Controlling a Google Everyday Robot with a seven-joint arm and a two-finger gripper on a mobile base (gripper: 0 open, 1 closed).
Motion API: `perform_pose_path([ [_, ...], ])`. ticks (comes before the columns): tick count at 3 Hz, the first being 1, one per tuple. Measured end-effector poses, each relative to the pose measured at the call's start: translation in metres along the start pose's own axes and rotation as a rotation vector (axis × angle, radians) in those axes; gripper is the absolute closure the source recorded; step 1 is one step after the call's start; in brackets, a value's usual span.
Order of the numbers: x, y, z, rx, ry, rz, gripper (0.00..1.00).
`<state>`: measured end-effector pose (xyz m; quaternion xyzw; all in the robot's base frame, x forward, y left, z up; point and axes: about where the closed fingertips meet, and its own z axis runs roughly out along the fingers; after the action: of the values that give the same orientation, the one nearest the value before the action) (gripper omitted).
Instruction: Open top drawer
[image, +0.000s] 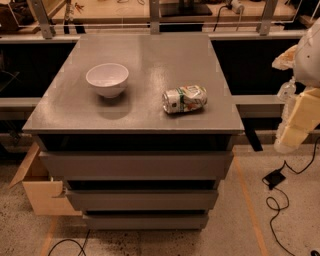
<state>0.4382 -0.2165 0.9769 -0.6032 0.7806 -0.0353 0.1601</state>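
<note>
The grey cabinet (150, 55) stands in the middle of the camera view with three drawer fronts stacked below its top. The top drawer (135, 166) is the widest and tallest flat grey front, without a handle, just under the countertop. A dark gap shows above it. My gripper (296, 125) is at the right edge of the view, beside the cabinet's right side and apart from it, well above the height of the countertop. It touches nothing.
A white bowl (107, 79) and a crushed can (184, 99) lying on its side sit on the cabinet top. A cardboard box (37, 187) stands on the floor at the left. Black cables (275, 200) lie on the floor at the right.
</note>
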Motion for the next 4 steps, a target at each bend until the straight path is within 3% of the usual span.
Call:
perform_pose_path([
  [2,0.004,0.011,0.016,0.020,0.018,0.006,0.00],
  [3,0.009,0.035,0.050,0.039,0.034,0.011,0.00],
  [4,0.009,0.056,0.094,0.012,0.039,0.013,0.00],
])
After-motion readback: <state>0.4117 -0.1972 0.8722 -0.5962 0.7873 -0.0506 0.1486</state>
